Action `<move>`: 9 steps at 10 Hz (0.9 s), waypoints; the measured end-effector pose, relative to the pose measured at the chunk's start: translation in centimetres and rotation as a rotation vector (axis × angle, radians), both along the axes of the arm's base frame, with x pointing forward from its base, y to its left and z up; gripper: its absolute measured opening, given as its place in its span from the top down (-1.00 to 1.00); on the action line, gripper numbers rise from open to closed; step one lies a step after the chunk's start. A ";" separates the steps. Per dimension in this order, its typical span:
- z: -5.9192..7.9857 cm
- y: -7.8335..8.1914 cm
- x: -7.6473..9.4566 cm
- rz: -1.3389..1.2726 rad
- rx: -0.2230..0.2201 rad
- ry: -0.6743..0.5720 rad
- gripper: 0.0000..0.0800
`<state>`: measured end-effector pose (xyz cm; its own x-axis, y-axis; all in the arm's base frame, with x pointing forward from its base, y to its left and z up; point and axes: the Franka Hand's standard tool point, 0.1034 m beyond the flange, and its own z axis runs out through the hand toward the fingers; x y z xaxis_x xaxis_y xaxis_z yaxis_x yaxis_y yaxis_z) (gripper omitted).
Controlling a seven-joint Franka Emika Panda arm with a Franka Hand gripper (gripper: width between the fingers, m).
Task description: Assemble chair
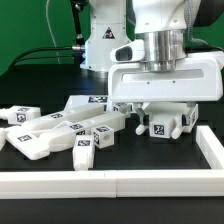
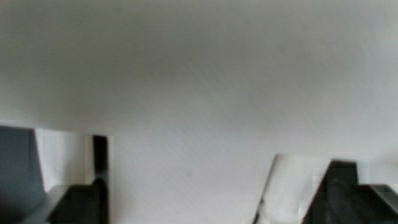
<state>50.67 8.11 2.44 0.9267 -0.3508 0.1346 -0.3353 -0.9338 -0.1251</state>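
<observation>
The border rail (image 1: 110, 182) crosses the frame's lower part. Behind it, from lower left to centre, loose chair parts (image 1: 55, 135) lie flat, their long axes running lower left to upper right. At centre right the gripper (image 1: 160, 118) straddles a tagged chair block (image 1: 158, 128) and hides its top edge. Its fingers stand wide apart, but I cannot tell whether they press the block. The wrist view is mostly blurred white.

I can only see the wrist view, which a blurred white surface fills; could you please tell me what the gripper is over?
Observer: The gripper hangs low over a single white tagged chair part, toward the exterior view's right.
Operator: Thank you. Where are the other parts, please?
Observer: They lie in a loose pile toward the exterior view's left.
Operator: Is anything bounding the work area?
Observer: Yes, a white border rail runs along the front and up the exterior view's right side.
</observation>
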 end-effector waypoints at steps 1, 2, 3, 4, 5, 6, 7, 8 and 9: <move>0.1 -0.1 0.1 0.002 0.000 0.002 -0.61; 0.7 -0.5 0.0 0.003 0.007 0.039 -0.61; 1.8 -0.9 0.2 -0.005 0.017 0.066 -0.62; 3.1 -1.0 0.5 -0.011 0.030 0.094 -0.62; 3.6 -1.1 0.7 -0.017 0.038 0.115 -0.62; 3.5 -1.1 0.8 -0.015 0.036 0.109 -0.62; 3.4 -1.1 0.7 -0.015 0.036 0.111 -0.62; 3.4 -1.1 0.7 -0.015 0.036 0.112 -0.62; 3.3 -1.3 0.6 -0.006 0.041 0.138 -0.62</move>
<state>51.22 6.80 5.79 0.9333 -0.3590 -0.0083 -0.3575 -0.9267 -0.1155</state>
